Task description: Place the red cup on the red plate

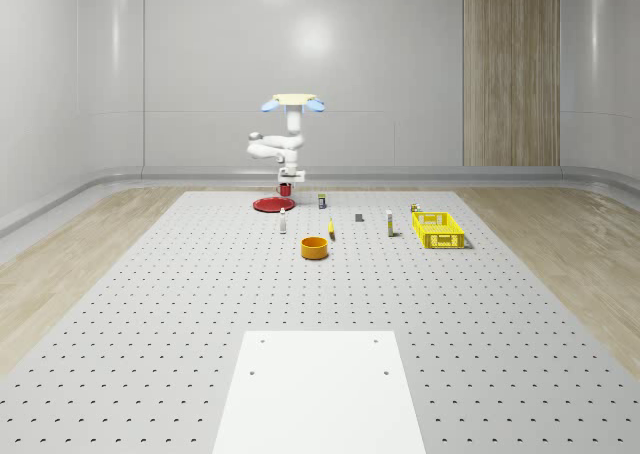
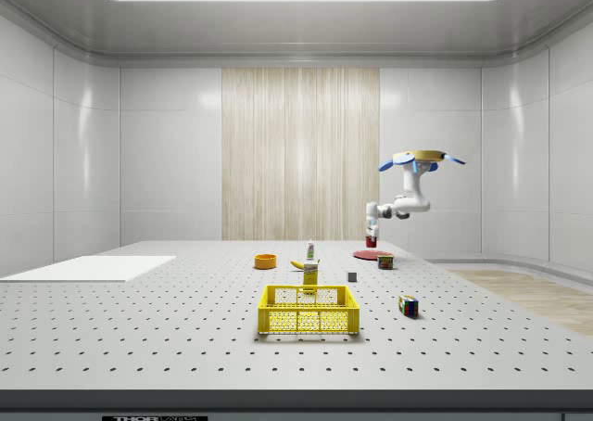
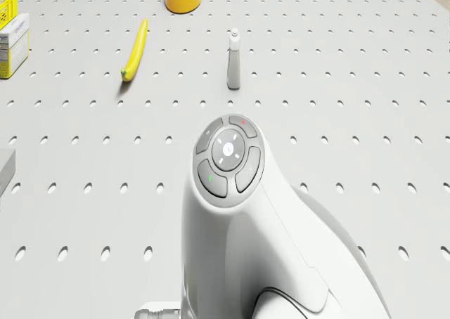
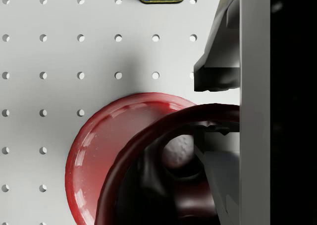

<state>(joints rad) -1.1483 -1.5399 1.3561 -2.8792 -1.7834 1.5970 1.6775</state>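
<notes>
Glossy dark red cup (image 4: 163, 160) gripped by the pincer (image 1: 286, 187) above the red plate (image 4: 99, 150), drone (image 1: 293, 102) hovering overhead, white perforated surface (image 1: 200, 304), pale panelled room.

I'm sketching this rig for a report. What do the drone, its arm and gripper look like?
The drone is a flat tan disc with blue rotor pods. The glossy white arm has rounded segments; one joint cap carries grey buttons with red and green marks. The gripper has a white body and dark fingers.

- Cup (image 4: 163, 165): dark glossy red.
- Plate (image 4: 94, 150): red.
- Worktop (image 1: 150, 304): pale grey, dotted with holes.
- Crate (image 2: 309, 310): yellow lattice.
- Banana (image 3: 134, 49): yellow, green tip.
- Bowl (image 1: 315, 247): orange.
</notes>
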